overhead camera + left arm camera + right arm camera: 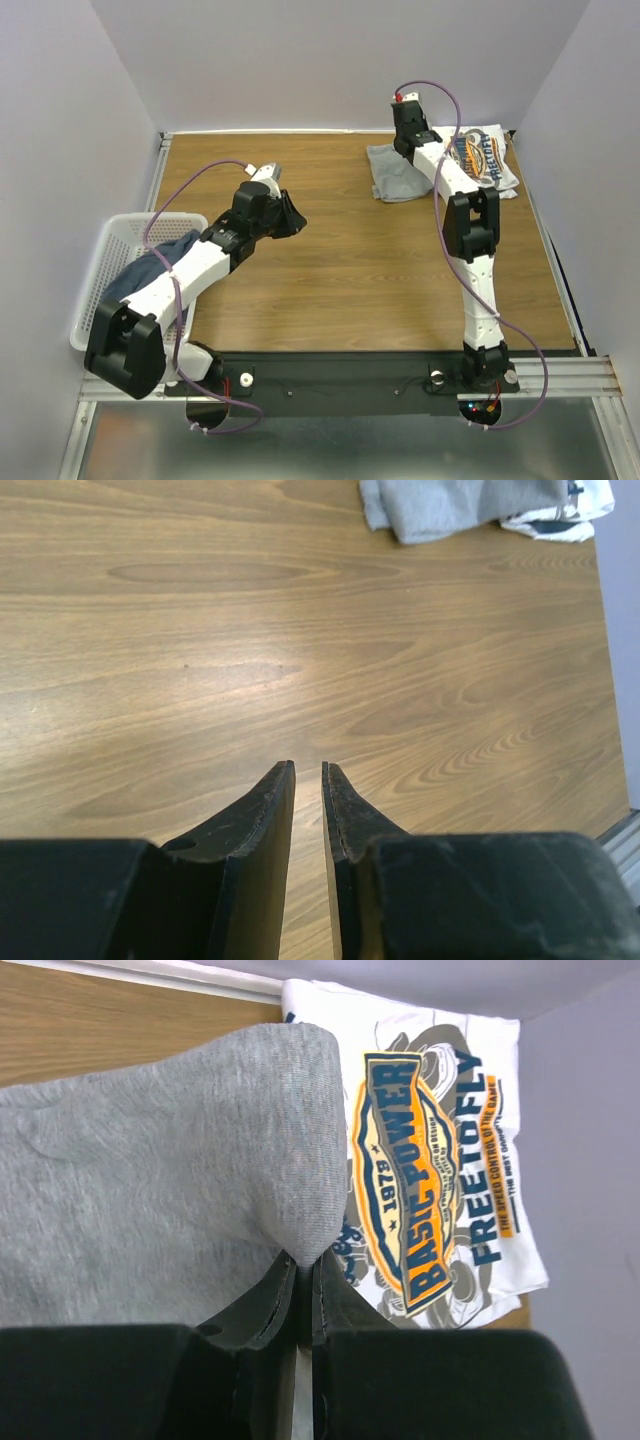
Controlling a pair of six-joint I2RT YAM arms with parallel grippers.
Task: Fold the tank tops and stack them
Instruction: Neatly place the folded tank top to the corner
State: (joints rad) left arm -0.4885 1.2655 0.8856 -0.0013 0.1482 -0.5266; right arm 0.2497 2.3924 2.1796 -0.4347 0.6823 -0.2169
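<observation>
The light grey tank top (393,177) lies bunched at the back right of the table, partly over the white tank top (492,157) with the blue-and-orange logo. My right gripper (406,152) is shut on a raised fold of the grey tank top (150,1180), which is pinched at the fingertips (305,1260) beside the white tank top (440,1160). The dark slate blue tank top (150,262) hangs in the basket under my left arm. My left gripper (292,218) hovers over bare wood at centre left. Its fingers (308,767) stand a narrow gap apart with nothing between them.
A white lattice basket (95,290) stands at the table's left edge. Grey walls close in the back and both sides. The grey tank top (470,505) and the white tank top (570,515) show far ahead in the left wrist view.
</observation>
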